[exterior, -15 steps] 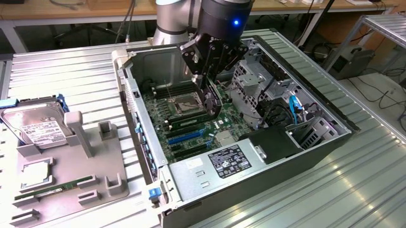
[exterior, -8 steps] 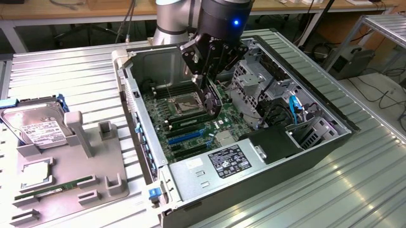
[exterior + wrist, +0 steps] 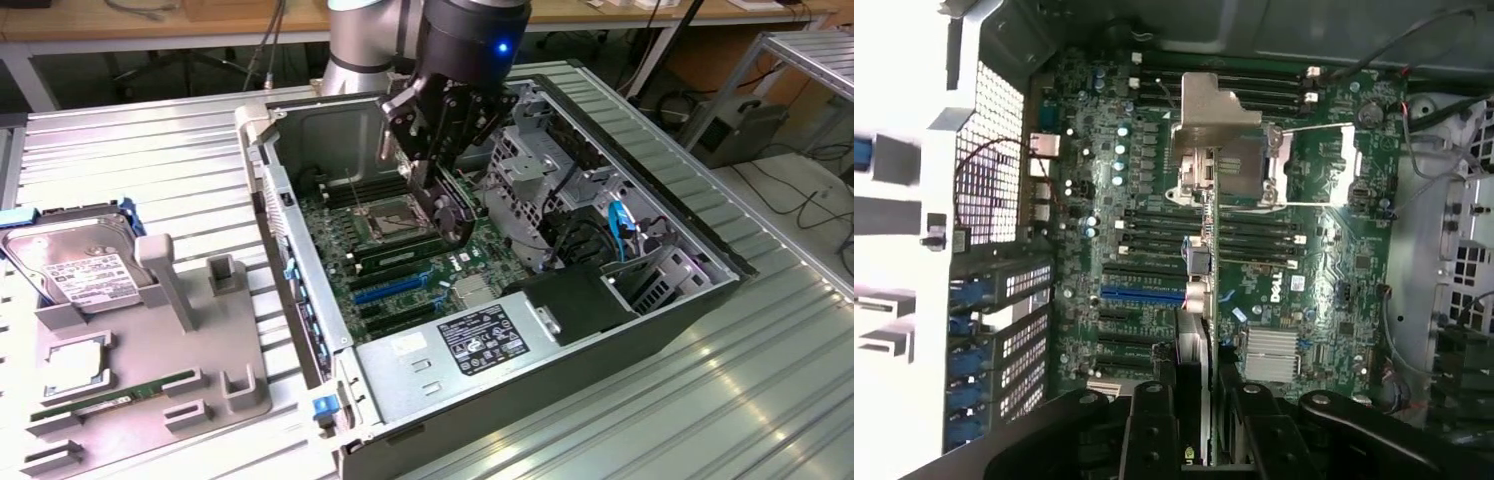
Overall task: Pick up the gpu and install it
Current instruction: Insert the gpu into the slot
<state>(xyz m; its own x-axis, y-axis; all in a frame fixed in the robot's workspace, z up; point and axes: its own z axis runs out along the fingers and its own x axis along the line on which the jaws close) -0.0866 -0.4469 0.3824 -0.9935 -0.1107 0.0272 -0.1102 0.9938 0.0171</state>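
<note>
My gripper (image 3: 441, 195) hangs inside the open computer case (image 3: 667, 300), over the green motherboard (image 3: 400, 270). It is shut on the gpu (image 3: 458, 222), a thin dark card held on edge and pointing down at the board. In the wrist view the gpu (image 3: 1206, 200) runs edge-on from my gripper (image 3: 1194, 410) outward, and its silvery metal bracket (image 3: 1211, 110) is at the far end. The card hovers above the board near the blue expansion slot (image 3: 1142, 295) and the row of dark slots. I cannot tell whether it touches a slot.
A grey fixture tray (image 3: 147, 350) at the exterior view's left carries a silver hard drive (image 3: 74, 265) and a green memory stick (image 3: 114, 398). Inside the case are the CPU socket (image 3: 394, 215), a drive cage (image 3: 534, 170), the power supply (image 3: 467, 345) and cables (image 3: 617, 225).
</note>
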